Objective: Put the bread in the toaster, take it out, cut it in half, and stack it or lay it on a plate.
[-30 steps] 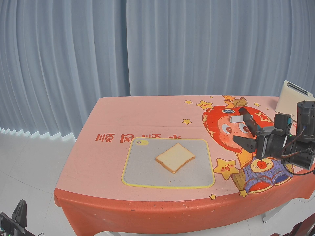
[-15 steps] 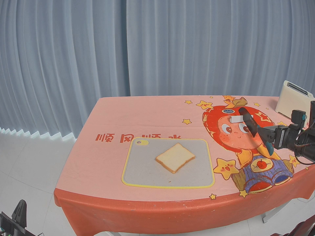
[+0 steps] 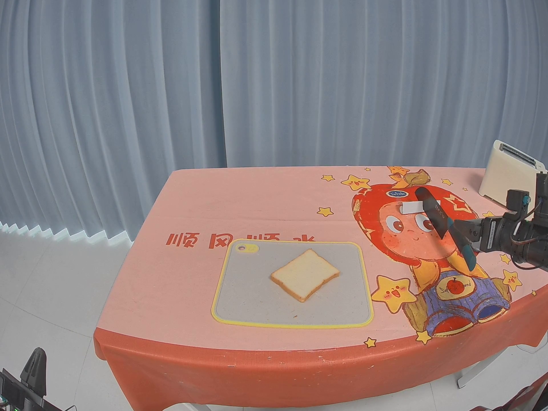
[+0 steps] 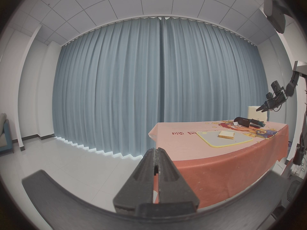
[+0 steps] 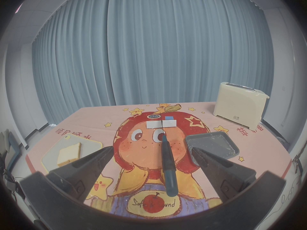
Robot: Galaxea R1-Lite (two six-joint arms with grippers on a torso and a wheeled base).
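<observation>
Pale bread slice (image 3: 305,274) lies flat on the grey cutting board (image 3: 251,298), front-centre of the pink-clothed counter (image 3: 228,201). Toaster (image 3: 508,178) stands at the far right corner. Knife (image 5: 168,163) lies on the cloth, just beside a grey tray (image 5: 211,144). Right gripper (image 5: 152,149) hangs above the counter near the knife handle, fingers spread wide, released. Left gripper (image 4: 156,150) sits low, off the counter's left side, fingers clenched together.

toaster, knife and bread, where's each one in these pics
toaster (image 5: 240,103): right wrist view, on its broad side wall.
knife (image 5: 168,163): right wrist view, on the teal handle.
bread (image 3: 305,274): head view, middle of its top face.
</observation>
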